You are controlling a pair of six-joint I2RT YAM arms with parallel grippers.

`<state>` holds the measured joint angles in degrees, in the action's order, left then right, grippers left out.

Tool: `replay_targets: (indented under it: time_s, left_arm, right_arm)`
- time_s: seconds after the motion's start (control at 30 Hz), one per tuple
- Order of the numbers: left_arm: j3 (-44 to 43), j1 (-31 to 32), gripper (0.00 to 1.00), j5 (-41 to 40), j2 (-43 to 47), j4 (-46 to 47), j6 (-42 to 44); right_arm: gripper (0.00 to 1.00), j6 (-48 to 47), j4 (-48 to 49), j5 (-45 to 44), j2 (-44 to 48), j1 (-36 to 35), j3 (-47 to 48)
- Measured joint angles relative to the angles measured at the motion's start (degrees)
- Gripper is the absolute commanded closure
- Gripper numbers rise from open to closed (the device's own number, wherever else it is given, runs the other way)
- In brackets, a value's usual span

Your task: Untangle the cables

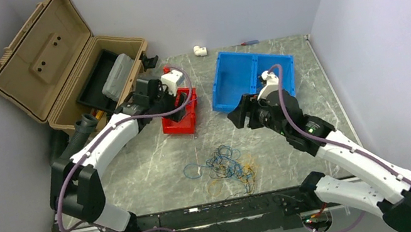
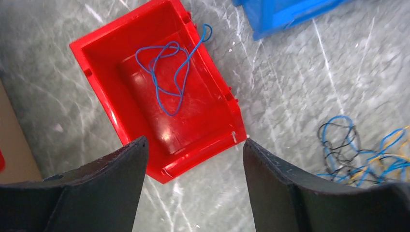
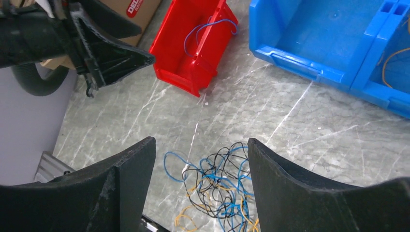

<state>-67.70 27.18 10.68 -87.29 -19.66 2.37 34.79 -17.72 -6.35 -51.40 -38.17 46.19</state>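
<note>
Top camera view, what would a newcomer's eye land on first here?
Probably the tangle of cables, blue, black and yellow, lying on the grey table near its front edge. Next, the red bin behind it holding one loose blue cable, with the bigger blue bin to its right.

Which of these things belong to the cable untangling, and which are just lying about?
Part of the job:
tangled cables in a heap near the arms
loose blue cable, lying in the red bin
blue bin, likely for sorted cables

Just lying about:
tan toolbox, lid open
white fitting
</note>
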Motion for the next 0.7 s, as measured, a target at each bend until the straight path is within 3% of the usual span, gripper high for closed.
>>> replay_targets:
  time_s: [0.17,0.27,0.43,0.7]
  left_arm:
    - [0.85,-0.04,0.42,2.12,-2.16,2.16,12.37]
    - [-2.58,-0.22,0.46,2.64,-7.04,-0.24,17.31]
    - [-7.43,-0.55,0.44,2.29,-14.82,-3.52,19.39]
    - [-6.91,2.23,0.44,-0.98,-15.50,-3.63,18.69]
  right_arm:
    - [0.28,-0.55,-3.45,0.48,4.04,0.00,0.00]
    - [0.28,-0.76,-5.18,1.01,4.96,0.00,0.00]
    - [0.28,-0.81,-6.54,1.42,5.46,0.00,-0.02]
    - [0.28,-0.79,-6.69,1.53,7.10,0.00,-1.03]
